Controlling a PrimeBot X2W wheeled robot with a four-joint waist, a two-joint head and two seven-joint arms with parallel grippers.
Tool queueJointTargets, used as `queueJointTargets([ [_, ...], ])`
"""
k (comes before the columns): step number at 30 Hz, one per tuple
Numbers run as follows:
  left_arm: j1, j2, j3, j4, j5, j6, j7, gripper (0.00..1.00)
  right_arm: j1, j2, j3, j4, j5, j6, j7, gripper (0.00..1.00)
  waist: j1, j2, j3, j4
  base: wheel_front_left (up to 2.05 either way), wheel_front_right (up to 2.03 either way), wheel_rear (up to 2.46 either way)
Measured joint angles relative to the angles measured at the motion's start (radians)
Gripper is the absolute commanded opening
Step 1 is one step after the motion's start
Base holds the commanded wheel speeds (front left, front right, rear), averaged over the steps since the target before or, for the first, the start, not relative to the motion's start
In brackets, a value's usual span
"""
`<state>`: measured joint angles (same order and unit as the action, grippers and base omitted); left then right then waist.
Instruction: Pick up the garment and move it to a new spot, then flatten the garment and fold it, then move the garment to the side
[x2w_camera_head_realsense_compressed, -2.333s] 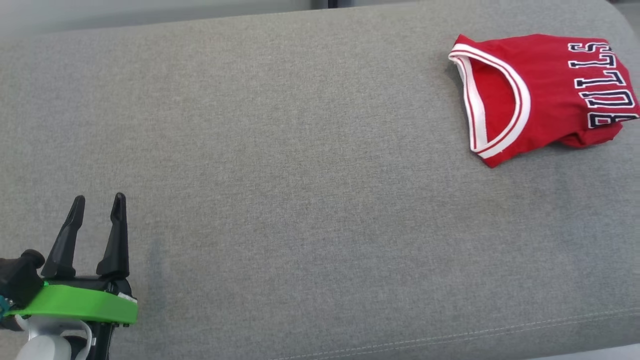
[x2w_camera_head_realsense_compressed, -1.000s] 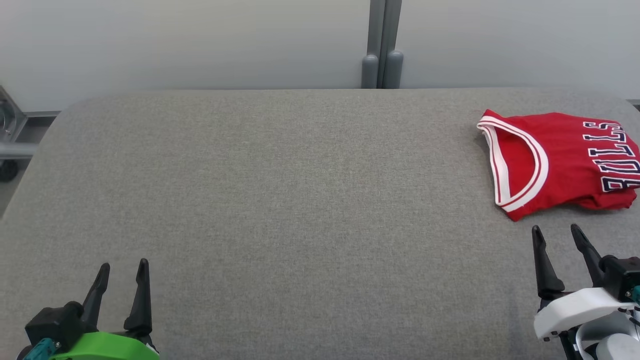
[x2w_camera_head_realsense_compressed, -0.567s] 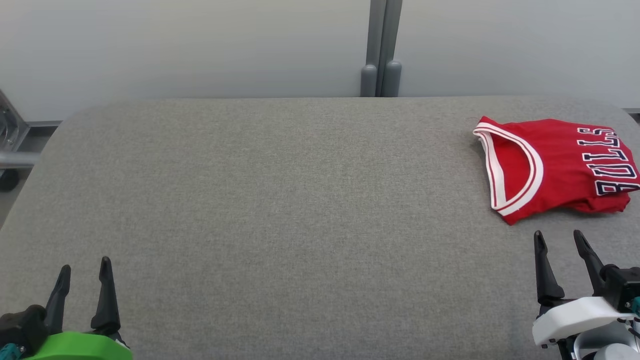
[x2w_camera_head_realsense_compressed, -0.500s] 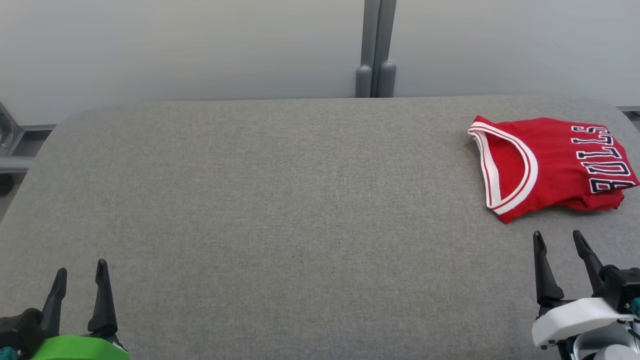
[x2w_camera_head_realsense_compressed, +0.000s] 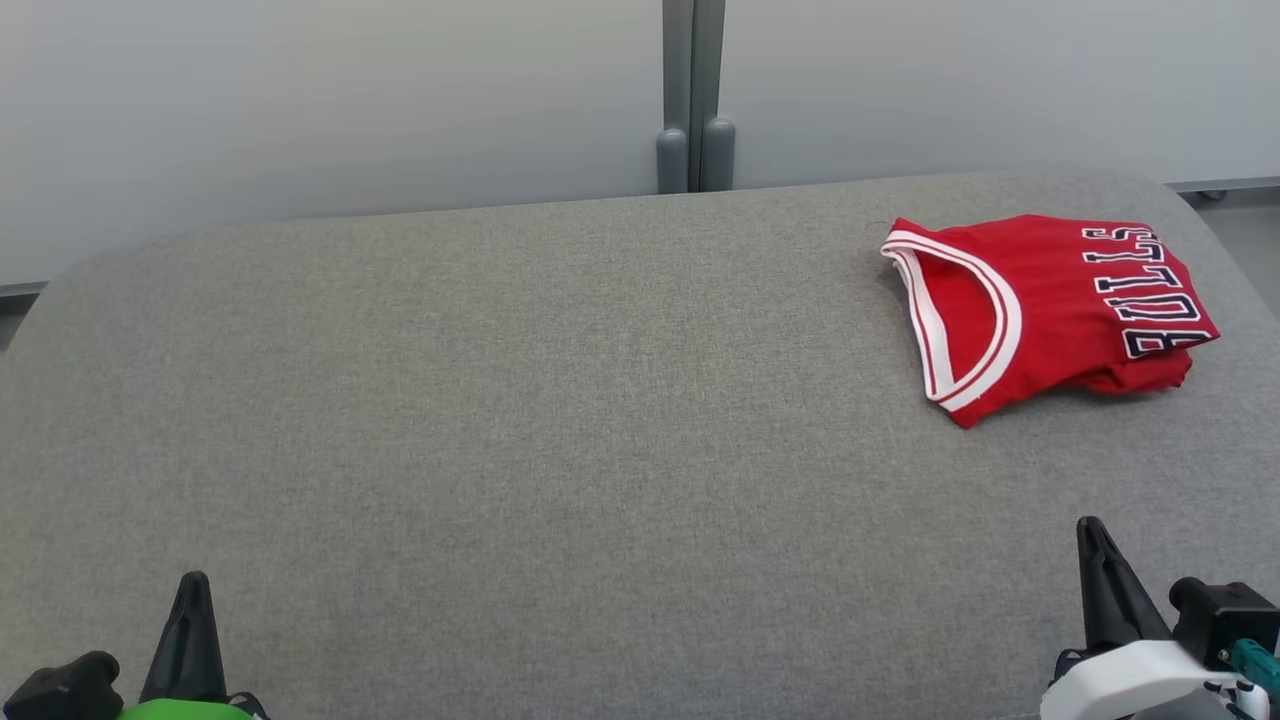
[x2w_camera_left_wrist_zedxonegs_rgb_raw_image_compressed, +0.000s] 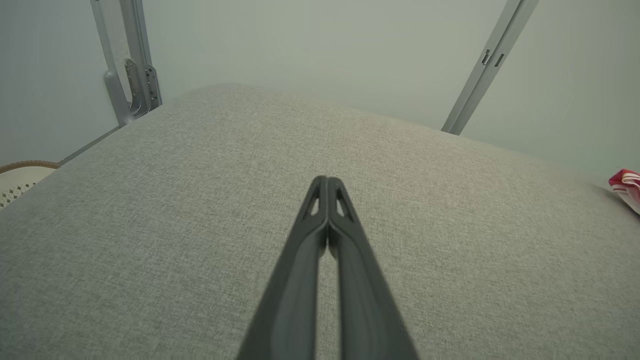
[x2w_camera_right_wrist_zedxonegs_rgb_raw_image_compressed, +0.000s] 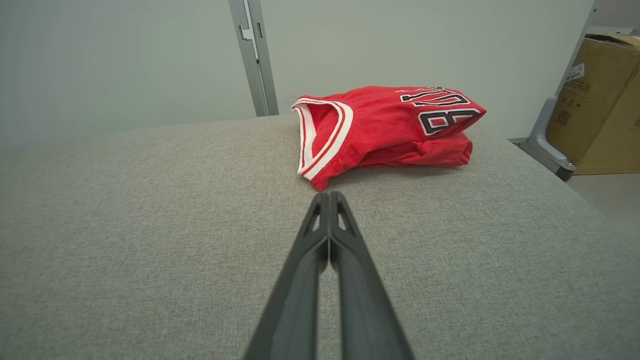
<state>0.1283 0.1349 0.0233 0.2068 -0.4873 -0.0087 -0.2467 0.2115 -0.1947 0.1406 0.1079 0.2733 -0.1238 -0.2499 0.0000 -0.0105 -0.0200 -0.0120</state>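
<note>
End effectors, two. The left gripper (x2w_camera_left_wrist_zedxonegs_rgb_raw_image_compressed: 327, 181) has its two dark fingers pressed together tip to tip with nothing between them, and it is poised over bare fabric at the near left of the surface. The right gripper (x2w_camera_right_wrist_zedxonegs_rgb_raw_image_compressed: 328, 195) is likewise closed flat and empty at the near right, aimed toward the garment's nearest corner; the head view shows it well apart from the cloth. Garment, one: a red basketball jersey (x2w_camera_head_realsense_compressed: 1060, 300), folded into a compact bundle and lying on the far right part of the surface. Its white-and-red trimmed opening faces the middle, and the dark, white-edged lettering "BULLS" faces the right end. Support: a grey upholstered pad (x2w_camera_head_realsense_compressed: 550, 400) with rounded corners. Surroundings: pale wall panels (x2w_camera_head_realsense_compressed: 300, 100) joined by a grey upright post (x2w_camera_head_realsense_compressed: 690, 90), and a cardboard box (x2w_camera_right_wrist_zedxonegs_rgb_raw_image_compressed: 602, 95) standing beyond the pad's right end.
</note>
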Motion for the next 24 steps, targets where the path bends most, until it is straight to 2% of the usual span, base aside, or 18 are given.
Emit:
queueJointTargets([
  [8, -0.001, -0.002, 0.01, 0.015, -0.066, -0.001, 0.032, 0.0, 0.004, 0.007, 0.001, 0.0, 0.06, 0.012, 0.002, 0.0, 0.0, 0.0, 0.002, 0.0, 0.0, 0.0, 0.0],
  [24, -0.015, -0.02, 0.02, 0.036, -0.239, -0.019, 0.095, 0.0, -0.007, 0.035, -0.031, -0.002, 0.296, 0.044, 0.05, 0.0, 0.0, 0.0, 0.006, 0.003, 0.0, 0.0, 0.0],
])
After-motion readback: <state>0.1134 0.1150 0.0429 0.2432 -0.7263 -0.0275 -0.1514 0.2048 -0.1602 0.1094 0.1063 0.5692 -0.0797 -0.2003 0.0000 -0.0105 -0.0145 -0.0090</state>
